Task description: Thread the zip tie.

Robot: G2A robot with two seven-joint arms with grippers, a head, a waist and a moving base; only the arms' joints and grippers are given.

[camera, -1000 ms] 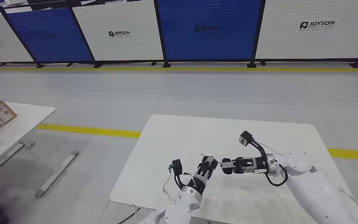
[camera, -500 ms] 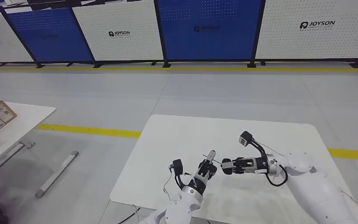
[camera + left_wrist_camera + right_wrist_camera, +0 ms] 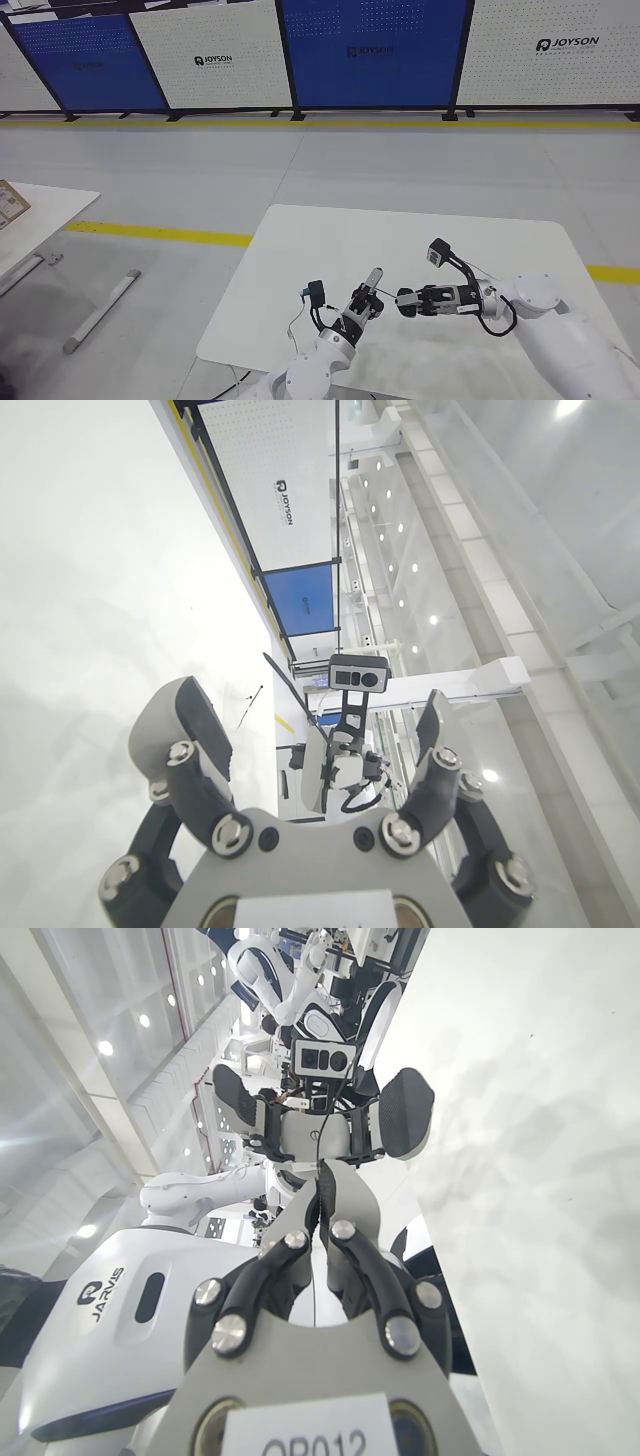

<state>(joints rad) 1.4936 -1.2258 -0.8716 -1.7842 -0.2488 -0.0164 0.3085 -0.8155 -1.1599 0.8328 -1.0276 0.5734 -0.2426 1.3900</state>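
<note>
right gripper (image 3: 322, 1173) is pinched shut on the zip tie (image 3: 290, 686), holding it off the counter (image 3: 330, 240) near the counter's 6 o'clock edge. left gripper (image 3: 315, 710) has its fingers wide apart with nothing in them, facing the right one nose to nose. in the top view the left gripper sits at 9 o'clock of the right, close but not touching. the tie sticks out of the right jaws toward the left gripper, long axis roughly 3-to-9, thin strap seen nearly edge-on. the free end looks to reach about the mouth of the left gripper; can't tell if it's between the fingers. can't make out the head end either. my read: the left arm is the nearer free one, so it takes the loose end. the approach should run along the strap axis, since a flexible tie will swing away if nudged sideways.
</note>
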